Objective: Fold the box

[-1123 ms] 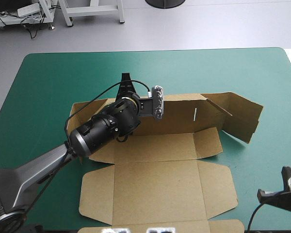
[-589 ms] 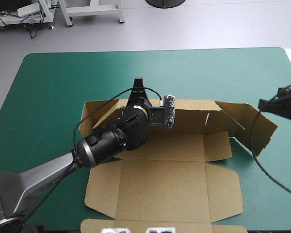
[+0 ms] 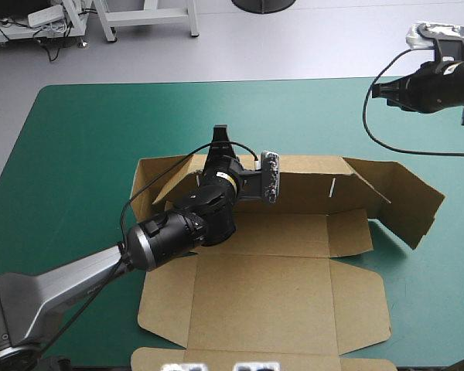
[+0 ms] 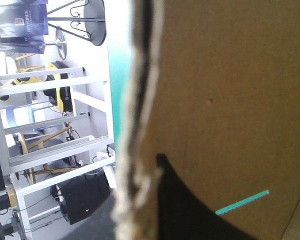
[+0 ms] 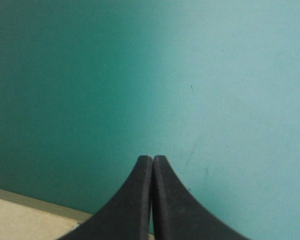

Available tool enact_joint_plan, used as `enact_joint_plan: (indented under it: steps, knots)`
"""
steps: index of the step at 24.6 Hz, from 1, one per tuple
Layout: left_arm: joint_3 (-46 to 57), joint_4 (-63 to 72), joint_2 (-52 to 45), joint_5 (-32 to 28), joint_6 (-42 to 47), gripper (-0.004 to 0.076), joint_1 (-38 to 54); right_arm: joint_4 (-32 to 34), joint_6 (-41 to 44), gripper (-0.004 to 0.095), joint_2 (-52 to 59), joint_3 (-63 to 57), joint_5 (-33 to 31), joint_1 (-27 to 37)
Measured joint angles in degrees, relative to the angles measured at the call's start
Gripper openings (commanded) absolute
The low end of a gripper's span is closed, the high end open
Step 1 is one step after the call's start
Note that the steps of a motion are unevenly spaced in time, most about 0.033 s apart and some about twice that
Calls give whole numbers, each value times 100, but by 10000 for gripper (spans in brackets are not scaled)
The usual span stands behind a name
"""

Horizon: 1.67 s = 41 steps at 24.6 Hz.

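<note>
Across the middle of the worktop (image 3: 85,139) the brown box (image 3: 263,297) is spread as a cut sheet. Its broad panels are laid flat toward the near edge, while the long back wall (image 3: 309,182) is raised upright on the side facing the far edge. A narrow slit (image 3: 333,186) is cut through that wall, and in the left wrist view the teal-green cover is seen through the slit (image 4: 242,202). At the wall's right end a flap (image 3: 406,202) is stood at an angle toward the worktop's right edge. At its left end a shorter flap (image 3: 156,184) is angled toward the near edge. The wall's top rim is pinched by the left gripper (image 3: 220,133), whose arm is stretched in from the near left corner. In the left wrist view the box (image 4: 230,90) is seen edge-on between the black fingers (image 4: 182,212), which are all but closed on the board. The right gripper (image 3: 377,91) is held high over the far right corner, well apart from the box. In the right wrist view the right gripper (image 5: 152,161) is shown with its fingers pressed together into one arch above bare teal-green cover (image 5: 200,75).
</note>
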State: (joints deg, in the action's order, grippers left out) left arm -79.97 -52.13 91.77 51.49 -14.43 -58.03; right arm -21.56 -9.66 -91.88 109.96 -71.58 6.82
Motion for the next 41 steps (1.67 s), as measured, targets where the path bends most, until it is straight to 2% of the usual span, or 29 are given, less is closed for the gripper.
enact_joint_plan:
  steps: [10,17,26,33,41]
  knots:
    - [49,-178,0,-45,105,-10,0,152,-520,-18,-219,-1371,7,0]
    - [57,-205,0,-52,318,-10,0,403,-670,-18,-219,-1549,14,0]
    - [69,-205,0,-61,380,-10,-5,-14,-959,-18,-208,-2084,95,0]
    - [106,-210,0,-72,556,-10,-11,13,-1007,-18,340,-2334,128,0]
    - [129,-212,0,-203,1031,-10,-11,208,-1026,-18,901,-3195,335,5]
